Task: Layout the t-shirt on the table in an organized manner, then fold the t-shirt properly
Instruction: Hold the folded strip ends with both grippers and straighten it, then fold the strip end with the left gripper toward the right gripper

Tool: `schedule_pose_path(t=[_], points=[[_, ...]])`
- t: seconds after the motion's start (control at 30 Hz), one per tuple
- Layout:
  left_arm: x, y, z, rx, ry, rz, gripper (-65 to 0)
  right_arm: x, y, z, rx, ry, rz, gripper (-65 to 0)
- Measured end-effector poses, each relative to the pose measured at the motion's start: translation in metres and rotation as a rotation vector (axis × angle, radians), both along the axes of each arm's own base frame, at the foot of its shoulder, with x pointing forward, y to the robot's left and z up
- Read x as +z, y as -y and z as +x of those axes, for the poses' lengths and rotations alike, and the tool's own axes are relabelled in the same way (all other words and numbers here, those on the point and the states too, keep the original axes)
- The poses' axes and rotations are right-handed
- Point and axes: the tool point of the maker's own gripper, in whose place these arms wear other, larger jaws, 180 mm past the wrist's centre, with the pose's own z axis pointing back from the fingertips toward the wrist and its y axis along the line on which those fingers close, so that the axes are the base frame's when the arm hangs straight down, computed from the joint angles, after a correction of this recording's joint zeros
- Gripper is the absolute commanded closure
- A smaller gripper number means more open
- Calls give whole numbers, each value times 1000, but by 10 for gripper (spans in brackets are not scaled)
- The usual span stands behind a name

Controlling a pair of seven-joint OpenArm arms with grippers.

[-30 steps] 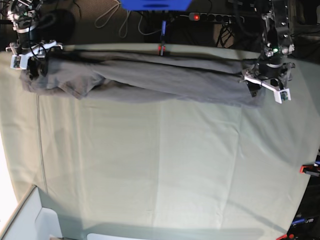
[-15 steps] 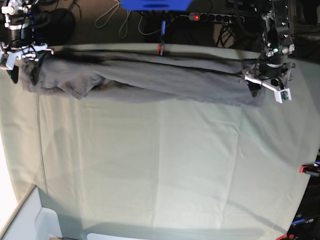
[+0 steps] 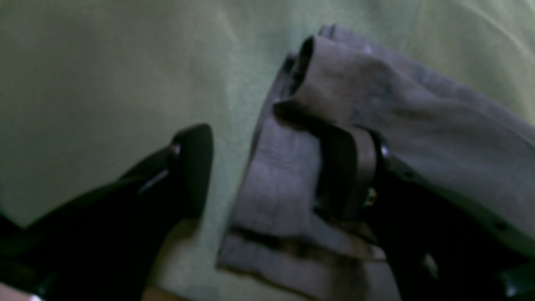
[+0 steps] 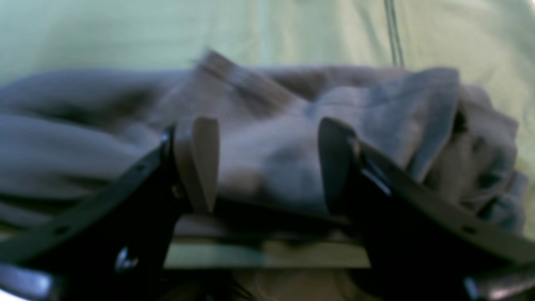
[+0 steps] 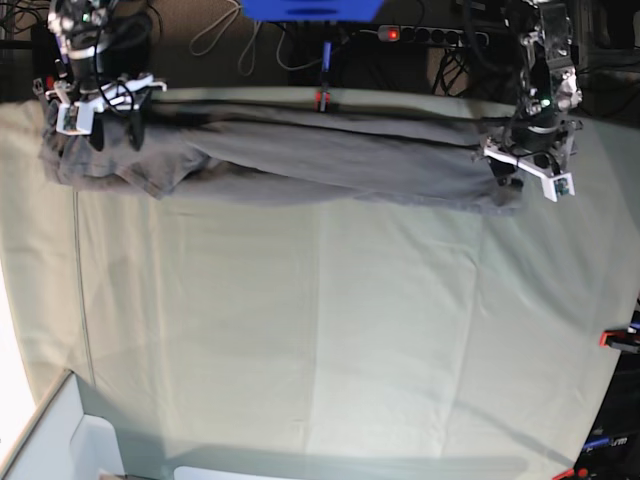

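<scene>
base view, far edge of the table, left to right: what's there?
right claw → bunched end of the t-shirt → red clamp on the table edge → long stretched run of shirt → left claw over the shirt's other end.

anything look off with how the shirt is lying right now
Yes. The t-shirt lies bunched into a long narrow band along the table's far edge, its end by the right gripper crumpled, not spread flat.
</scene>
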Motion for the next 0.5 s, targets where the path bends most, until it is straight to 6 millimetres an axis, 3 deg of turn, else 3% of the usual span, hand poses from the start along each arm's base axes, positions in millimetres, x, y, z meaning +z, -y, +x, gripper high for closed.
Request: schedule_pose_path(t=[0.17, 0.33, 0.4, 0.5], points=[[3, 2, 8, -1, 15, -3, -414, -26, 13, -1, -15, -61, 7, -381], [-1, 22, 10, -59, 4, -16, -406, -29, 15, -3, -13, -71, 7, -381], [-3, 28, 10, -75, 2, -21, -365, -29, 15, -3, -13, -71, 7, -381], [-4, 32, 11, -83, 4, -24, -231, -29, 15, -2, -10, -71, 7, -381]])
